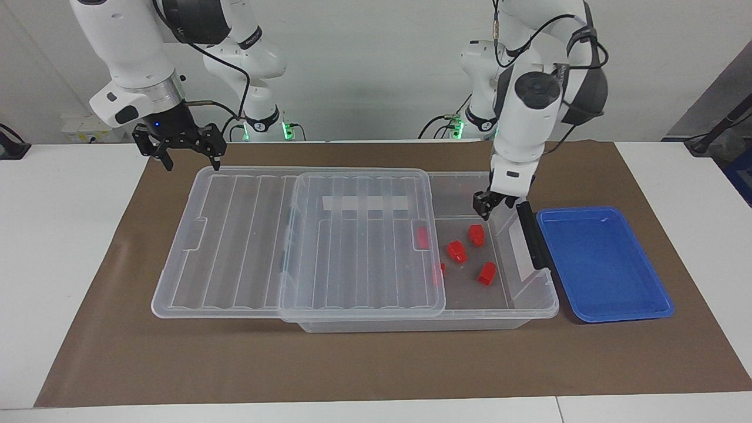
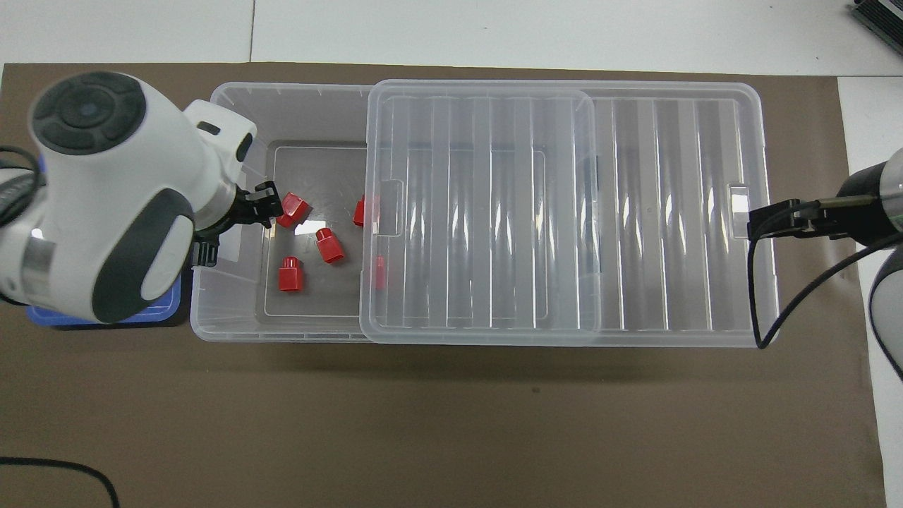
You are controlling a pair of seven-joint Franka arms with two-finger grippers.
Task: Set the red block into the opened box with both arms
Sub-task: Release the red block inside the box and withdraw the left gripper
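Right gripper (image 1: 187, 154): shown at upper left of the facing view, raised well above the lid's corner at the right arm's end; fingers spread, nothing held.
Lid (image 1: 305, 235): seen left of centre, slid toward the right arm's end, so that part of the box is uncovered.
Box (image 1: 529, 305): seen at centre; its uncovered part lies right of centre in the facing view.
Red block (image 1: 456, 251): seen lying on the box floor in the uncovered part, among other red blocks (image 1: 486, 273); two more are seen through the lid's edge.
Left gripper (image 1: 492, 202): shown raised over the box's uncovered end, empty; its fingers are spread.
Blue tray (image 1: 605, 264): seen at right, beside the box's black handle (image 1: 531, 235).
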